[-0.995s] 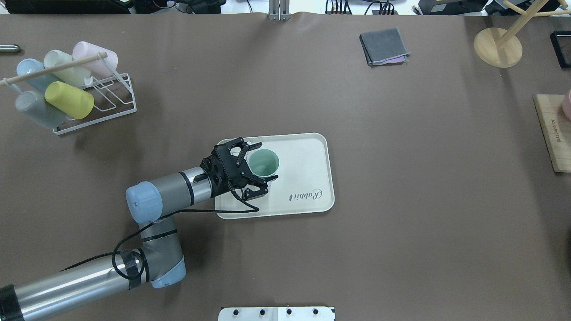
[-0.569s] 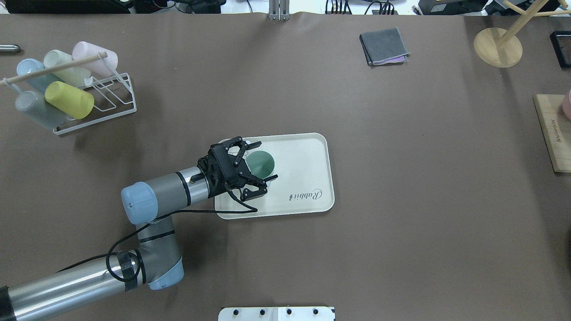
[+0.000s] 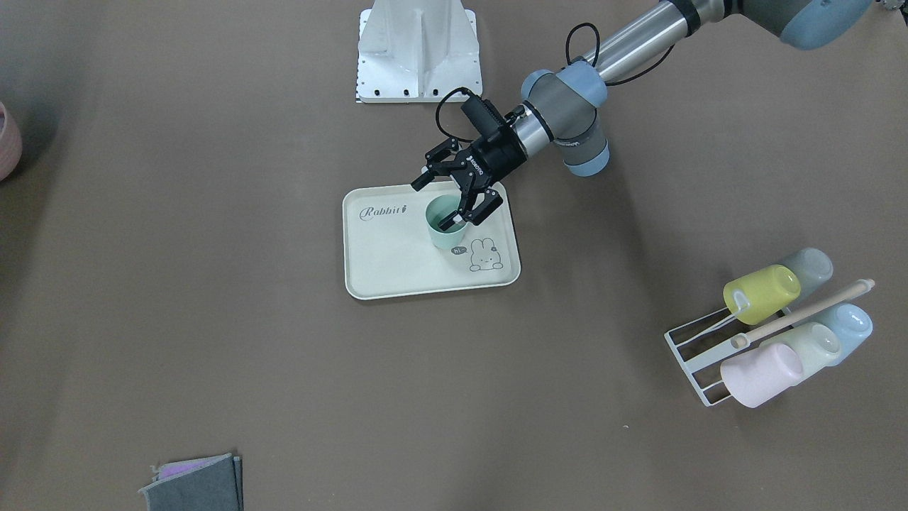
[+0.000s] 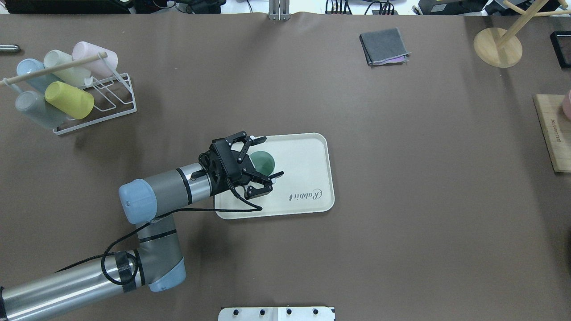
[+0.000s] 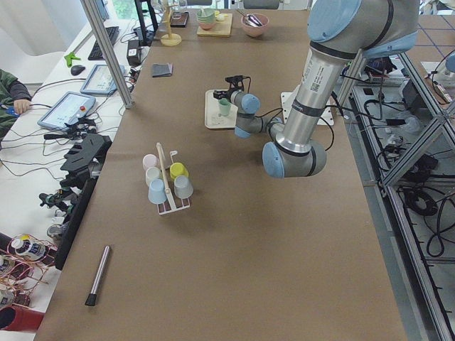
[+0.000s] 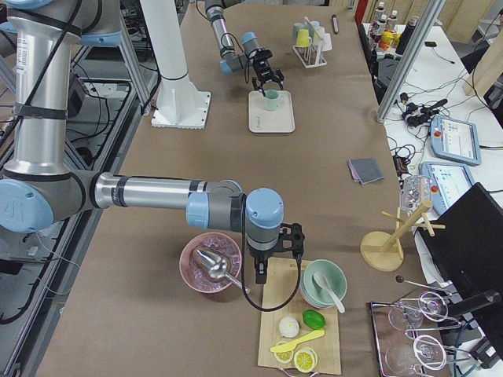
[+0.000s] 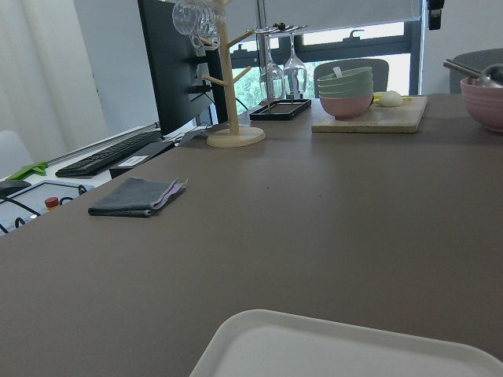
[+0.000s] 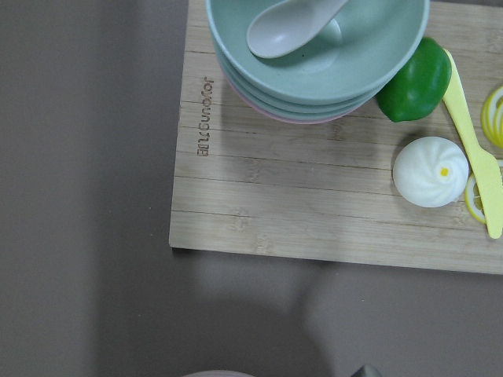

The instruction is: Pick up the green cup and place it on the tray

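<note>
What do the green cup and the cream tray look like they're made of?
The green cup: probably matte plastic; even mint colour, no gloss or glare. The tray: likely plastic or melamine, satin cream; smooth moulded rim, rounded corners, printed rabbit drawing.

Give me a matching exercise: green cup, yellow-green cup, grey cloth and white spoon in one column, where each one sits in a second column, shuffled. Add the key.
1. green cup
2. yellow-green cup
3. grey cloth
4. white spoon

a. in the top bowl of a stack
b. on the wire rack
c. upright on the tray
d. flat on the bare table

Pairs: 1-c, 2-b, 3-d, 4-a.
</note>
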